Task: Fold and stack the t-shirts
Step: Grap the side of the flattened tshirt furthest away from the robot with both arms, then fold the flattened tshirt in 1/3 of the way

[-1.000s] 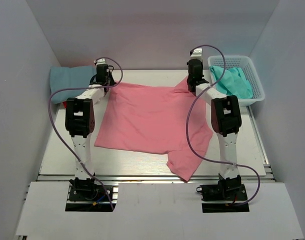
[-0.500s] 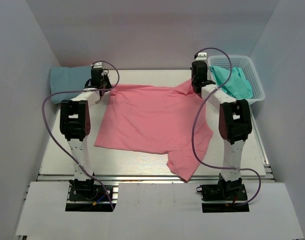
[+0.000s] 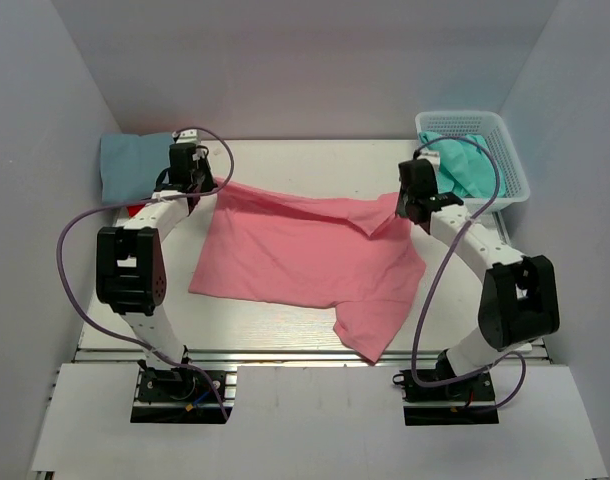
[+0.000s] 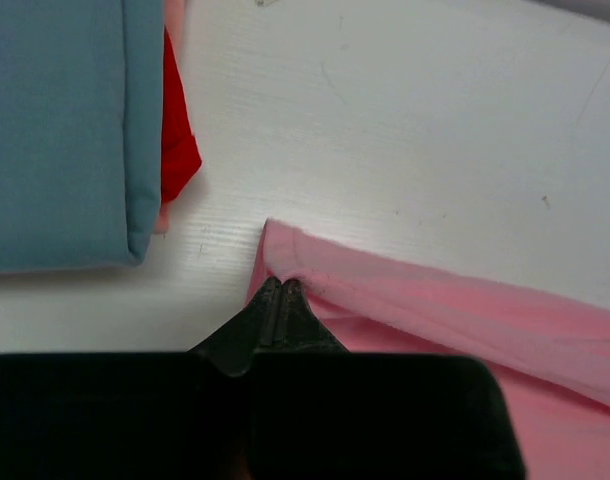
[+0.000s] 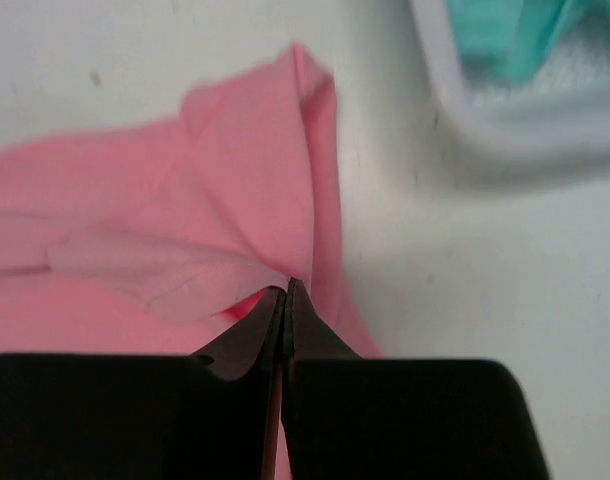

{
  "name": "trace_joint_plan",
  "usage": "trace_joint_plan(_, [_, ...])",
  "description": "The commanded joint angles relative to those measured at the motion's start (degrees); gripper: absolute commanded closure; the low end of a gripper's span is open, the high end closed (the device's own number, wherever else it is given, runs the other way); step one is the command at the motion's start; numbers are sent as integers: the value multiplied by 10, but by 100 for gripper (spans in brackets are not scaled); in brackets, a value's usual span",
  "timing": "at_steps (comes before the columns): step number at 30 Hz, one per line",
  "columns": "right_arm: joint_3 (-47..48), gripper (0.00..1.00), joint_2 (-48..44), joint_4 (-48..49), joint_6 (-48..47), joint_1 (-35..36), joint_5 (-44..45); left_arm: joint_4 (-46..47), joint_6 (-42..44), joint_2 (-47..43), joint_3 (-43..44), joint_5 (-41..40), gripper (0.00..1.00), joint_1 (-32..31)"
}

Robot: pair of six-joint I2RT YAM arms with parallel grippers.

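Observation:
A salmon pink t-shirt (image 3: 305, 255) lies spread on the table, its far edge lifted and pulled toward me. My left gripper (image 3: 185, 165) is shut on the shirt's far left corner (image 4: 285, 262). My right gripper (image 3: 417, 195) is shut on the far right edge, the sleeve (image 5: 255, 190) folded over in front of it. A folded dusty blue t-shirt (image 3: 135, 160) sits at the far left on a red one (image 4: 177, 150). A turquoise green t-shirt (image 3: 465, 160) lies in the basket.
The white lattice basket (image 3: 515, 175) stands at the far right, close to my right arm. The folded stack sits just left of my left gripper. White walls close in on both sides and the back.
Both grippers have moved toward me and outward, dragging the pink shirt's far edge back over itself. The right gripper moved further than the left.

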Motion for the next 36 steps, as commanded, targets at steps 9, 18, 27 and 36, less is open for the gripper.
trace_joint_plan(9, [-214,100,-146,-61,159,32,-86,-72,-12,-38,-81,-37,100,2])
trace_joint_plan(18, [-248,65,-112,-75,205,36,41,-170,-59,17,-19,-66,56,8])
trace_joint_plan(27, [-136,11,-110,-55,117,33,25,-220,-67,-69,10,-85,0,8])
trace_joint_plan(36, [-27,11,-2,-28,117,24,63,-127,-26,2,72,134,0,-9])
